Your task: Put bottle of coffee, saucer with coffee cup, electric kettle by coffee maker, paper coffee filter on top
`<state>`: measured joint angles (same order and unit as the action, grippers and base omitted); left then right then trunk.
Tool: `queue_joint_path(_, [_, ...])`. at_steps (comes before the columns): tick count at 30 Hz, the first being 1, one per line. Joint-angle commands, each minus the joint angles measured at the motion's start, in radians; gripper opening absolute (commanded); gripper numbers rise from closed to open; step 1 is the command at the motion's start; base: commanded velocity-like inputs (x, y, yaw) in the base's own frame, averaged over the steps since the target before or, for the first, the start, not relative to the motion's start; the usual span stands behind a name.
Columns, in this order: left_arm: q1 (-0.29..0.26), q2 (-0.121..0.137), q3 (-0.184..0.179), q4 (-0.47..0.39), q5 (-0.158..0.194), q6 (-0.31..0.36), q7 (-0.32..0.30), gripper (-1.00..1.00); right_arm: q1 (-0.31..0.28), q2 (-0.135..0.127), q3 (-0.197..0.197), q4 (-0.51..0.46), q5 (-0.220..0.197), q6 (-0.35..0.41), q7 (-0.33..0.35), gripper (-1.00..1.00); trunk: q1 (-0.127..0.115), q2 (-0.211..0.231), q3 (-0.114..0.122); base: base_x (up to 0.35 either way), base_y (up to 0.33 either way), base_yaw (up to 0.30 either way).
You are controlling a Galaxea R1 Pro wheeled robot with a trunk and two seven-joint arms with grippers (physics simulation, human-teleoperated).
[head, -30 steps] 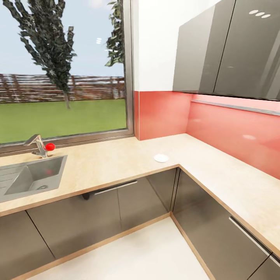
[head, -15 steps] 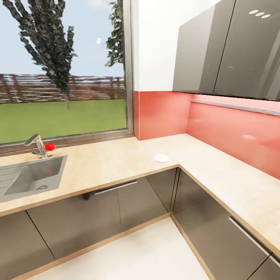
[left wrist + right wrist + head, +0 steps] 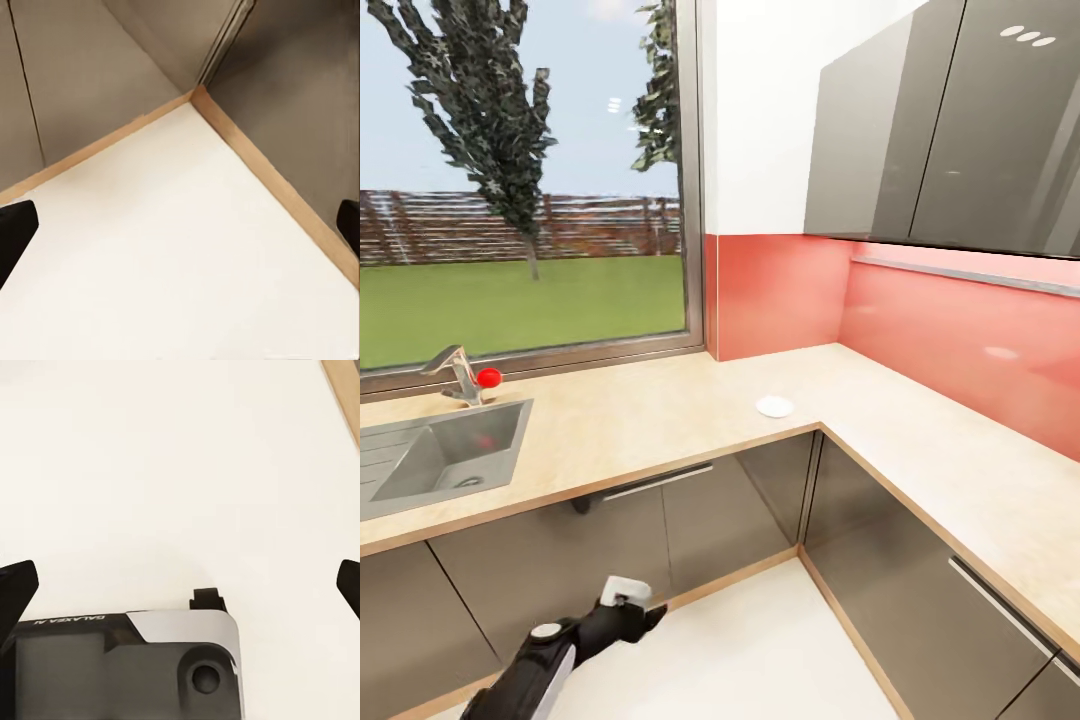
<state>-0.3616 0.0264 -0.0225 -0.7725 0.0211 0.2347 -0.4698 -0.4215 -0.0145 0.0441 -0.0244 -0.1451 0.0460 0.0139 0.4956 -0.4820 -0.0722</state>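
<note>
A small flat white disc [image 3: 774, 406] lies on the beige countertop [image 3: 660, 420] near the inner corner; I cannot tell whether it is the saucer or the paper filter. The coffee maker, bottle of coffee, cup and kettle are out of view. My left gripper [image 3: 640, 608] hangs low over the floor in front of the cabinets. In the left wrist view the left gripper [image 3: 180, 225] is open and empty, with its dark fingertips [image 3: 15, 232] at the picture's edges. My right gripper [image 3: 184, 585] is open over the white floor, holding nothing.
A steel sink [image 3: 445, 455] with a red-knobbed tap [image 3: 465, 376] sits at the left under the window. The counter turns along the red backsplash [image 3: 960, 350] to the right. Grey base cabinets [image 3: 660, 530] line the white floor [image 3: 760, 650]; wall cabinets [image 3: 960, 130] hang above.
My left arm and gripper have come into the head view at the lower left. The kitchen and the white disc have not moved.
</note>
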Motion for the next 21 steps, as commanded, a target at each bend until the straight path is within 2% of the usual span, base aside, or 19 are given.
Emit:
queue_joint_path(1, [-0.021, -0.005, -0.003, -0.005, 0.001, 0.023, -0.009, 1.00, 0.000, 0.000, 0.005, -0.002, -0.010, 0.005, 0.001, 1.00, 0.000, -0.002, -0.002, 0.000, 0.000, 0.000])
queue_joint_path(11, [-0.284, -0.112, -0.007, -0.019, 0.002, 0.279, -0.154, 1.00, 0.005, 0.003, 0.005, -0.002, -0.010, 0.005, 0.001, 1.00, 0.000, -0.002, -0.002, 0.000, 0.000, 0.000])
queue_joint_path(12, [-0.381, -0.143, -0.007, -0.020, 0.003, 0.374, -0.207, 1.00, 0.007, 0.008, 0.005, -0.002, -0.010, 0.005, 0.001, 1.00, 0.000, -0.002, -0.002, 0.000, 0.000, 0.000])
queue_joint_path(15, [-0.461, -0.150, -0.005, -0.020, 0.005, 0.447, -0.233, 1.00, 0.007, 0.010, 0.005, -0.003, -0.012, 0.005, 0.003, 1.00, 0.000, -0.002, -0.002, 0.000, 0.000, 0.000])
queue_joint_path(17, [-0.538, -0.149, -0.004, -0.018, 0.004, 0.494, -0.241, 1.00, 0.007, 0.012, 0.006, -0.005, -0.014, 0.005, 0.006, 1.00, 0.000, -0.002, -0.002, 0.000, 0.000, 0.000])
queue_joint_path(18, [-0.604, -0.146, -0.003, -0.015, 0.000, 0.527, -0.238, 1.00, 0.007, 0.014, 0.007, -0.010, -0.014, 0.005, 0.012, 1.00, 0.000, -0.002, -0.002, 0.000, 0.000, 0.000])
queue_joint_path(19, [-0.670, -0.142, -0.001, -0.011, -0.002, 0.575, -0.230, 1.00, 0.007, 0.025, 0.013, -0.027, -0.013, 0.005, 0.044, 1.00, 0.000, -0.002, -0.002, 0.000, 0.000, 0.000])
queue_joint_path(21, [-0.736, -0.132, 0.002, -0.008, -0.003, 0.644, -0.218, 1.00, 0.007, 0.042, 0.039, -0.080, -0.005, 0.005, 0.122, 1.00, 0.000, -0.002, -0.002, 0.000, 0.000, 0.000])
